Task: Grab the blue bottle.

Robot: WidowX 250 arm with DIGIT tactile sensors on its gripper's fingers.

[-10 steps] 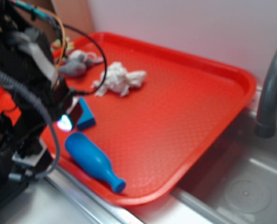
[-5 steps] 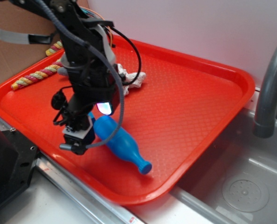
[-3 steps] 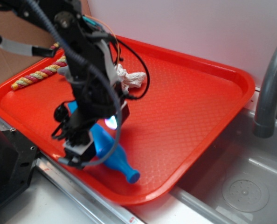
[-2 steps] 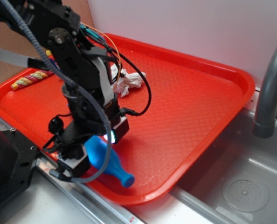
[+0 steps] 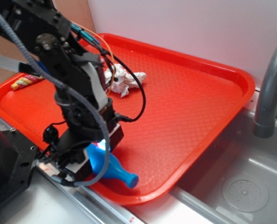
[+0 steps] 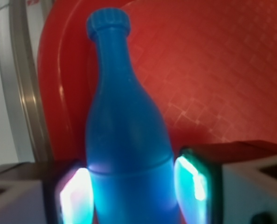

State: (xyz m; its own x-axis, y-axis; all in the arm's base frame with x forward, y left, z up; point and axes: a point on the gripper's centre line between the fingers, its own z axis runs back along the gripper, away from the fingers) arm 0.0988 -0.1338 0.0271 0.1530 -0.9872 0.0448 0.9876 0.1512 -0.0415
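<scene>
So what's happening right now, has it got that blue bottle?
Gripper straddling the smooth blue plastic bottle, a finger on each side of its body. Firm grip unconfirmed. Bottle lying near the red tray's front edge. Nothing in the way.

The black jointed robot arm (image 5: 68, 79), draped in looped black cables, reaches down and forward at the near left of the exterior view. Its gripper (image 6: 134, 191) points low, the 2 jaws set either side of the smooth bright-blue plastic bottle (image 6: 124, 135), their glowing pads (image 6: 190, 179) pressed against its body.
</scene>
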